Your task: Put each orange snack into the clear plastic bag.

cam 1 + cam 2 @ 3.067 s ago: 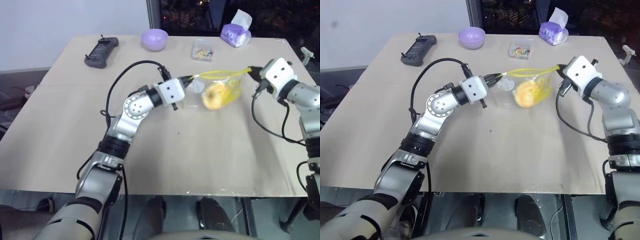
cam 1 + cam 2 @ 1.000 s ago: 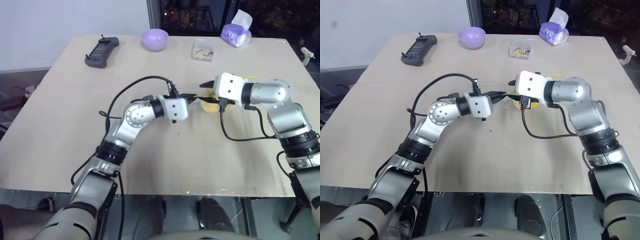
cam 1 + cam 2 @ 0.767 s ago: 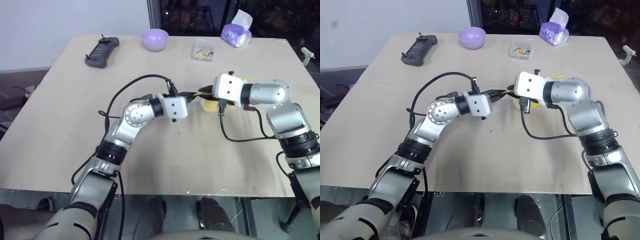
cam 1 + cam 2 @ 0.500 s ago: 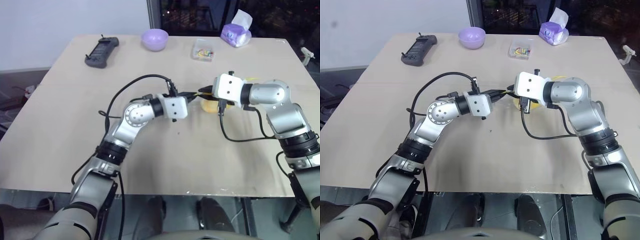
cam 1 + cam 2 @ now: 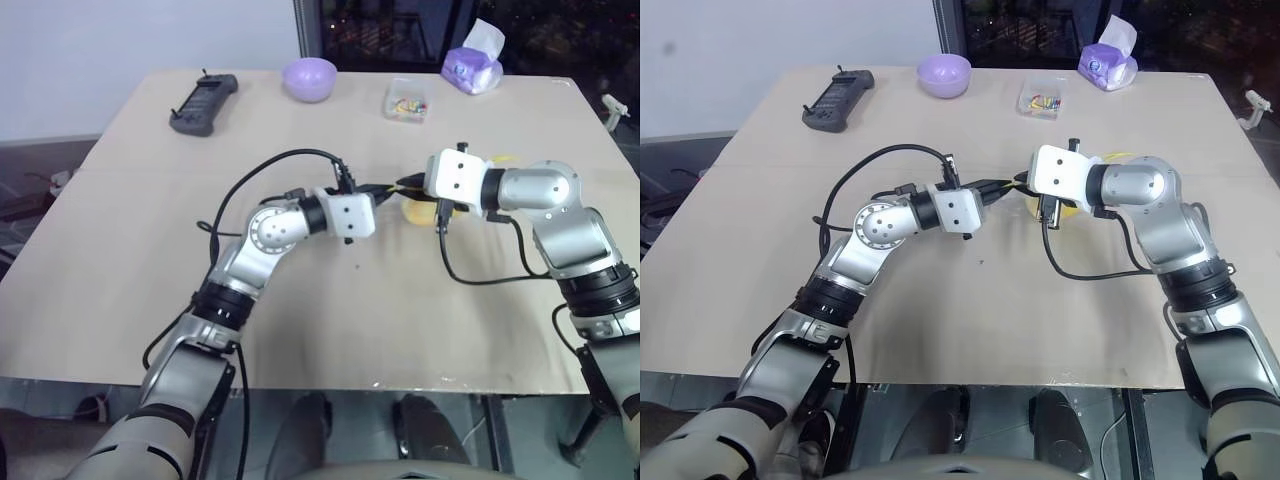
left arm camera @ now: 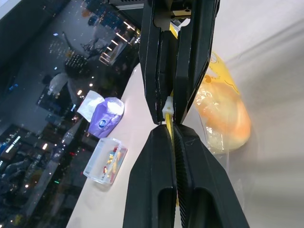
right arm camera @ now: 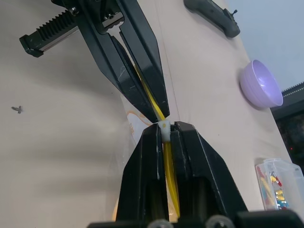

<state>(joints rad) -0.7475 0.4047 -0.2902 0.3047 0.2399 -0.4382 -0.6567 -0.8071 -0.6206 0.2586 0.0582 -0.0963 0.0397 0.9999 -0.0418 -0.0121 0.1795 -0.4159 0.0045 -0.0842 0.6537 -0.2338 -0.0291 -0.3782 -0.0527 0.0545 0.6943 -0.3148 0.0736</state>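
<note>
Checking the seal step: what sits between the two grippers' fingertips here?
The left gripper and right gripper meet tip to tip, both shut on the clear plastic bag's yellow seal strip, with its small white slider between them, seen in both wrist views.

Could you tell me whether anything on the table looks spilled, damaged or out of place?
Nothing stands out. The snack sits inside the bag, whose yellow strip both sets of fingers pinch; the bowl stands upright.

Beige table (image 5: pixel 120 240): remote (image 5: pixel 203 103), bowl (image 5: pixel 308 78), box (image 5: pixel 405 101), tissues (image 5: pixel 471 70)
</note>
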